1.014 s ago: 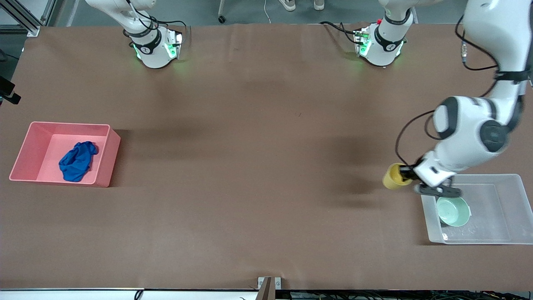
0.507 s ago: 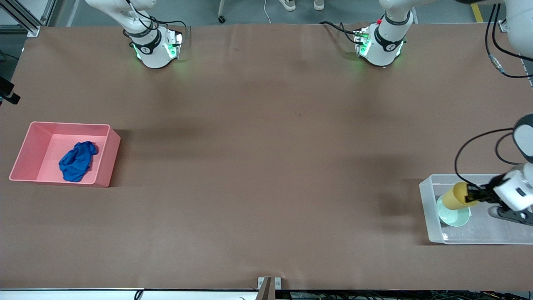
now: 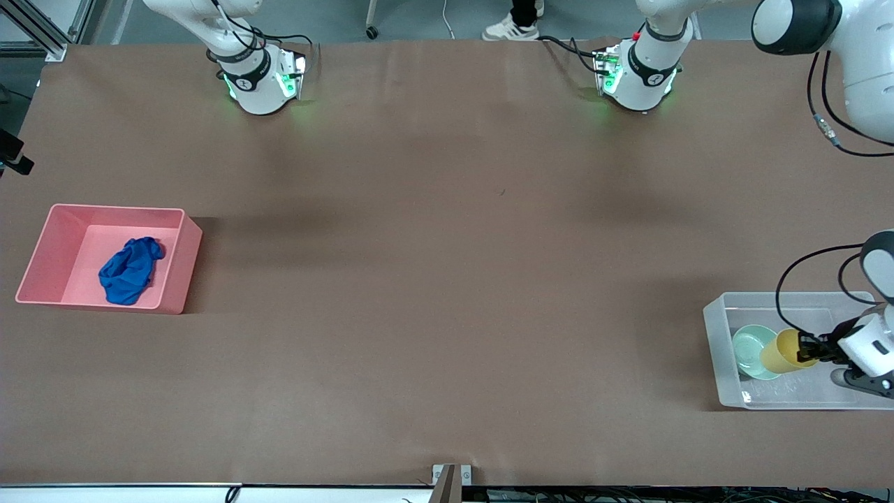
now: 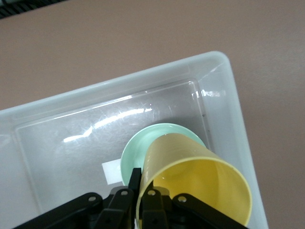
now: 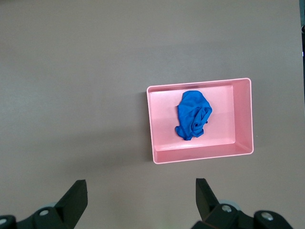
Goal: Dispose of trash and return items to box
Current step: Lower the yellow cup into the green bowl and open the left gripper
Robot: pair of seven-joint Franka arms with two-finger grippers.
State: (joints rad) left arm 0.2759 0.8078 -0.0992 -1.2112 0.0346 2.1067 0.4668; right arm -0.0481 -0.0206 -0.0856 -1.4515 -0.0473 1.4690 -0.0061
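The left pincer (image 3: 807, 347), clenched on the yellow cup (image 3: 780, 351), has carried it from outside the clear box (image 3: 719, 328) to just over the mint bowl (image 3: 749, 348) inside; release looks next. Blue trash (image 3: 129, 270) already lies in the pink bin (image 3: 174, 279); the right pincer (image 5: 140, 198) waits released, high above that bin.

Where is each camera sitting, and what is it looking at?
Front view: high across the table, facing both arm bases; shows the pink bin, blue cloth and clear tub.
Left wrist view: on the left arm, over the tub; the left pincer grips the yellow cup above the green bowl.
Right wrist view: on the right arm, high above the pink bin; the open right pincer shows.
Front and left wrist views share the cup, bowl and tub.
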